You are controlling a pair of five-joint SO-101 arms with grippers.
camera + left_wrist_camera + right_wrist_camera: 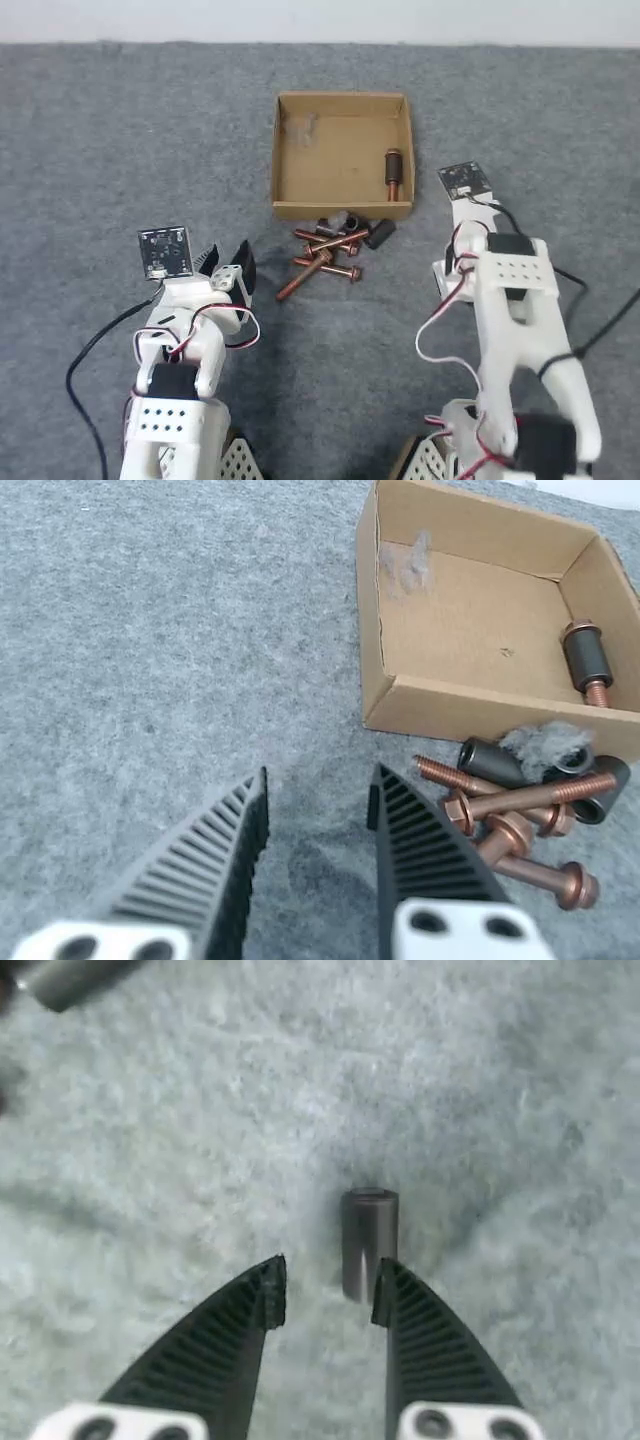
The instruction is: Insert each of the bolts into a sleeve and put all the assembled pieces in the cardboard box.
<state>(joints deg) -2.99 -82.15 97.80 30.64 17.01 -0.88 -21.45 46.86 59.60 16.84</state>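
Observation:
The cardboard box [343,205] stands at the table's middle back, with one bolt-in-sleeve piece [393,172] lying inside along its right wall. In front of it lies a pile of copper bolts [325,256] and dark sleeves [380,233]. In the left wrist view my left gripper [320,790] is open and holds nothing, low over the carpet, short of the bolts [505,815] and the box [470,705]. My right gripper [328,1285] is open over a single dark sleeve [368,1235] that lies on the carpet just past its fingertips, close to one finger.
Grey carpet covers the table. The left arm [190,330] stands at the front left, the right arm [515,300] at the front right beside the box's corner. Another dark sleeve [70,980] lies at the edge of the right wrist view. Some fluff [545,742] sits on the pile.

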